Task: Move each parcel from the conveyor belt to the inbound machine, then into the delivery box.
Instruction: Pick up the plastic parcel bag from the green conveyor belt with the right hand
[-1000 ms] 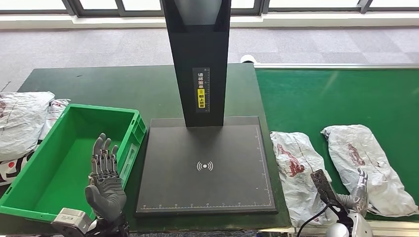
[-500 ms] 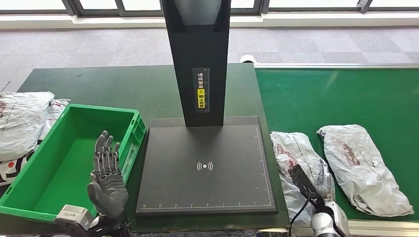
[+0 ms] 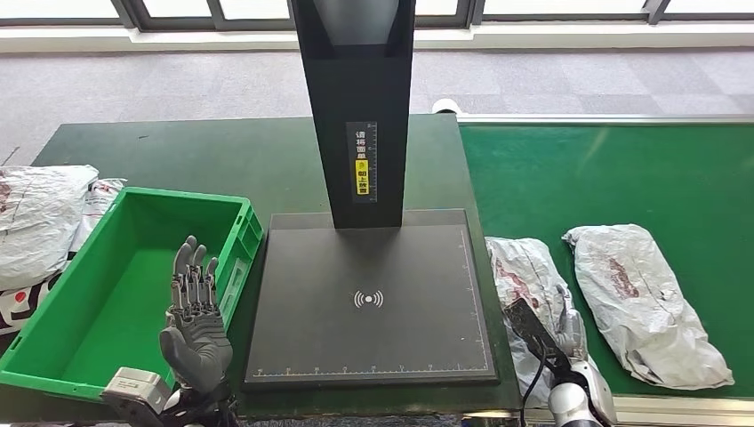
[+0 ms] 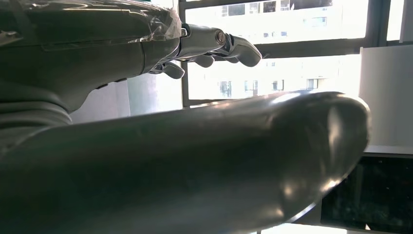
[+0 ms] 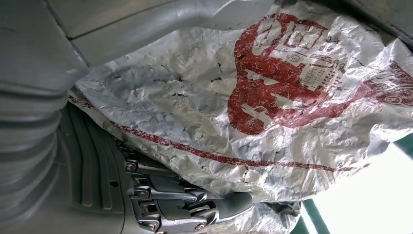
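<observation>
Apparently right hand (image 3: pixel 569 334) around near parcel (image 3: pixel 525 276) at belt (image 3: pixel 622 169) edge; left hand (image 3: pixel 194 325) spread, empty.

Lighting: we record even daylight in the head view, entering from the windows (image 3: pixel 178 9) at 12 o'clock; the floor below them is washed pale. Shadows are soft and short beside the black column (image 3: pixel 356 107). We note faint sheen on the dark scanner plate (image 3: pixel 369 302).

Left wrist view: strongly backlit; the windows (image 4: pixel 272 73) blow out to white, and the left robot hand (image 4: pixel 209 44) reads as dim, with glare streaks on its very close, soft-focus thumb (image 4: pixel 219 161).

Right wrist view: the parcel (image 5: pixel 253 107) is sharp and crinkle-lit; an overexposed patch sits at 4 o'clock, and the near cover is blurred.
</observation>
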Robot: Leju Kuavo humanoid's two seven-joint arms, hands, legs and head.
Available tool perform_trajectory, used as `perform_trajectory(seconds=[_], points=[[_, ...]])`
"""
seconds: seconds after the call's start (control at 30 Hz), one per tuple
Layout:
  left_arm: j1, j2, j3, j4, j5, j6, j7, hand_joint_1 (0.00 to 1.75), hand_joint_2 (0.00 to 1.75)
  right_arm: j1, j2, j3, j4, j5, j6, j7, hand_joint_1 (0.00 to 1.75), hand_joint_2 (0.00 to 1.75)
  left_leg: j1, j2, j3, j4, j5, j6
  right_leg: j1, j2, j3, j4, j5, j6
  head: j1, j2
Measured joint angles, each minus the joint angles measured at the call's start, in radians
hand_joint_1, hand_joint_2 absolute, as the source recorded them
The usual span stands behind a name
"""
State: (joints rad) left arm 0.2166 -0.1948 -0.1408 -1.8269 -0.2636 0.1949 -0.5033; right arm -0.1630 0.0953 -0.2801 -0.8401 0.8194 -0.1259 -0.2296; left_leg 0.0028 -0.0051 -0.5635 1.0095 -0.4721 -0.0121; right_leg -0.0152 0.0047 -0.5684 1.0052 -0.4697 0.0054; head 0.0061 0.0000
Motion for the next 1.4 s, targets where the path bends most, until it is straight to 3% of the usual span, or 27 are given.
perform_trajectory(seconds=[0.27, 0.37, 0.5, 0.73, 1.2, 1.4], points=[[0.000, -0.004, 0.000, 0.000, 0.002, -0.002, -0.001, 0.00, 0.00, 0.005, 0.002, 0.020, -0.005, -0.062, 0.013, -0.046, 0.00, 1.75, 0.000, 0.000, 0.000, 0.000, 0.000, 0.000, 0.000, 0.000, 0.000, 0.000, 0.000, 0.000, 0.000, 0.000], [0.000, -0.008, 0.000, 0.000, 0.003, -0.008, 0.000, 0.00, 0.00, 0.007, 0.004, 0.036, -0.016, -0.072, 0.040, -0.005, 0.03, 1.75, 0.000, 0.000, 0.000, 0.000, 0.000, 0.000, 0.000, 0.000, 0.000, 0.000, 0.000, 0.000, 0.000, 0.000], [-0.002, -0.008, 0.000, 0.003, 0.005, -0.017, 0.006, 0.00, 0.00, 0.008, 0.004, 0.062, -0.019, -0.043, 0.066, 0.079, 1.75, 1.75, 0.000, 0.000, 0.000, 0.000, 0.000, 0.000, 0.000, 0.000, 0.000, 0.000, 0.000, 0.000, 0.000, 0.000], [-0.003, -0.008, 0.000, 0.006, 0.009, -0.022, 0.007, 0.00, 0.00, 0.036, -0.001, 0.073, -0.065, -0.065, 0.038, 0.090, 1.75, 1.75, 0.000, 0.000, 0.000, 0.000, 0.000, 0.000, 0.000, 0.000, 0.000, 0.000, 0.000, 0.000, 0.000, 0.000], [0.023, -0.022, 0.000, -0.008, -0.012, -0.012, 0.006, 0.00, 0.00, 0.206, 0.042, 0.064, -0.458, -0.266, 0.072, -0.014, 1.75, 1.75, 0.000, 0.000, -0.002, 0.000, 0.000, 0.000, 0.000, 0.000, -0.001, 0.000, 0.000, 0.000, 0.000, 0.000], [0.036, -0.025, 0.000, -0.020, -0.015, 0.005, 0.006, 0.00, 0.00, 0.249, 0.080, 0.038, -0.604, -0.442, -0.001, -0.140, 1.75, 1.75, 0.000, 0.000, -0.002, 0.000, 0.000, 0.000, 0.000, 0.000, -0.001, 0.000, 0.000, 0.000, 0.000, 0.000]])
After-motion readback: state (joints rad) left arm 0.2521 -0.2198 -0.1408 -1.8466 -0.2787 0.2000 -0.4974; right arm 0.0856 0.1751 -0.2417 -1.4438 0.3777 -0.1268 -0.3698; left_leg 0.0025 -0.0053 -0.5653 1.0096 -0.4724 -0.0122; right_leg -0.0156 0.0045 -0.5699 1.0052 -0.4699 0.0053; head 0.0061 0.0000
